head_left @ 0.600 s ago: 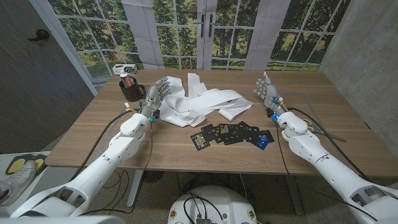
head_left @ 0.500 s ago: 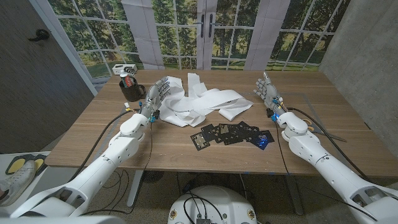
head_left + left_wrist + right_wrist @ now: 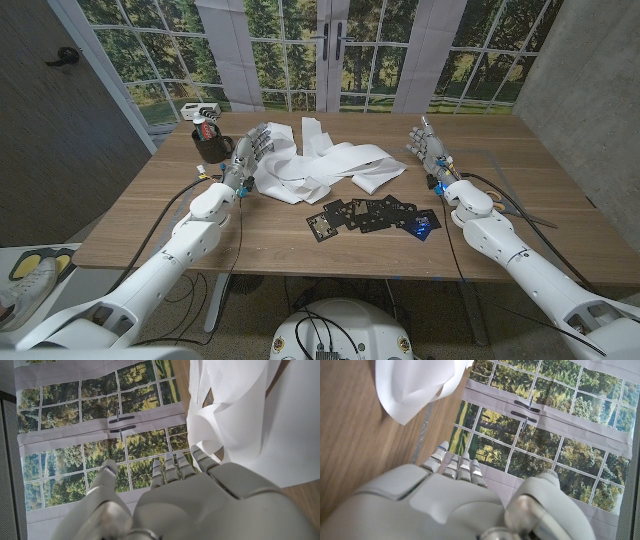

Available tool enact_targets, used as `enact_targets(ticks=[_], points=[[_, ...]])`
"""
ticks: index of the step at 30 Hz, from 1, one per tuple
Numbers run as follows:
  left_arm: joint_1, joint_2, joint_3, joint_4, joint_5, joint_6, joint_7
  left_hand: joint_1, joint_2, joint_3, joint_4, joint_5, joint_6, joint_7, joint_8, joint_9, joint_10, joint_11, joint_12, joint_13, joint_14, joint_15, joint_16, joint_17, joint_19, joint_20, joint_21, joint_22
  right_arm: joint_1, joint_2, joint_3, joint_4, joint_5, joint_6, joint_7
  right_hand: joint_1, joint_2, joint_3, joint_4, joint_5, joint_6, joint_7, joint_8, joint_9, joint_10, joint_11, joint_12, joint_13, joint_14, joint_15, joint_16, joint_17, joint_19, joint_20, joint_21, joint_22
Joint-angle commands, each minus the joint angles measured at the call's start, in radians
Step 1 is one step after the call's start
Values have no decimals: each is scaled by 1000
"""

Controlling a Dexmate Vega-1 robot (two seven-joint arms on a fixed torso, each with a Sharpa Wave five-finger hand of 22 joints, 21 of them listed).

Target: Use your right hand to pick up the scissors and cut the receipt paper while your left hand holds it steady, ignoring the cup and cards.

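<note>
paper: a white crumpled heap at mid-table, its length running across the table from one hand to the other
left hand: held above the paper's left end, fingers spread, grasping nothing
right hand: just right of the paper, apart from it, fingers extended and empty
scissors: I cannot make them out; a thin dark shape right of the right hand is too small to tell
cards: on the near side of the paper
cup: left of the paper, close by the left hand
room: bare table right of the paper
</note>
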Motion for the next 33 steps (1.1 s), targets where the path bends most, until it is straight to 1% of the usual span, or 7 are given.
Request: enact_targets(ticks=[1, 11, 21, 23, 26, 30, 33], points=[[4, 2, -4, 8, 11, -28, -1, 13, 2, 3, 1, 2, 12, 3, 4, 4, 6, 1, 3, 1, 5, -12, 2, 2, 10, 3, -1, 1, 5, -5, -6, -14, -19, -17, -27, 11, 0, -5, 0, 7, 5, 7, 5, 3, 10, -2, 5, 1, 7, 7, 8, 2, 7, 0, -4, 2], [-14, 11, 1, 37, 23, -28, -18, 15, 4, 3, 1, 2, 11, 4, 4, 4, 1, 3, 2, 0, 3, -12, 2, 2, 9, 1, -3, 1, 7, -23, -16, -30, -66, -22, -56, 17, 2, -3, -4, 7, 8, 5, 5, 2, 10, -3, 2, 1, -16, -12, -2, -2, -10, -18, -22, 2], [-23, 22, 13, 54, 34, -26, -45, 17, 4, 2, 1, 2, 12, 4, 4, 4, 0, 5, 2, -2, 0, -13, 1, 2, 9, 0, -5, 1, -8, -65, -21, -82, -91, -67, -66, 28, 7, 1, -10, 7, 8, -2, 4, 2, 9, -7, -1, 1, -30, -25, -7, -5, -17, -23, -35, 2], [-16, 19, 6, 46, 7, -12, -50, 17, 4, 1, 1, 2, 11, 4, 4, 4, 2, -1, 3, -2, 0, -13, 1, 2, 9, -1, -6, 1, -17, -75, -19, -100, -95, -77, -76, 32, 9, 3, -12, 7, 7, -4, 4, 2, 9, -9, -1, 1, -34, -28, -9, -6, -20, -22, -39, 2], [-10, 25, 3, 29, 13, -11, -37, 18, 4, 1, 1, 2, 12, 4, 4, 4, 2, -1, 3, -2, 1, -13, 2, 2, 9, -1, -6, 1, -26, -102, -19, -142, -114, -112, -96, 37, 10, 5, -15, 7, 6, -10, 4, 2, 8, -11, -2, 1, -36, -31, -9, -6, -19, -24, -42, 2], [-10, 21, 2, 37, 12, -21, -41, 18, 3, 0, 1, 2, 12, 4, 4, 4, 3, -2, 4, -3, 3, -14, 3, 2, 11, -2, -6, 1, -23, -118, -23, -151, -125, -121, -86, 42, 12, 7, -18, 8, 4, -11, 3, 2, 4, -12, -4, 0, -38, -34, -9, -7, -22, -23, -47, 2], [-5, 21, 2, 27, 31, -13, 0, 18, 2, -1, 1, 1, 12, 5, 4, 4, 7, -3, 5, -4, -5, -14, 0, 2, 11, -1, -7, 1, -18, -126, -25, -153, -130, -129, -80, 46, 13, 8, -20, 8, 4, -13, 3, 2, 4, -16, -4, 0, -39, -34, -9, -8, -21, -24, -48, 2]])
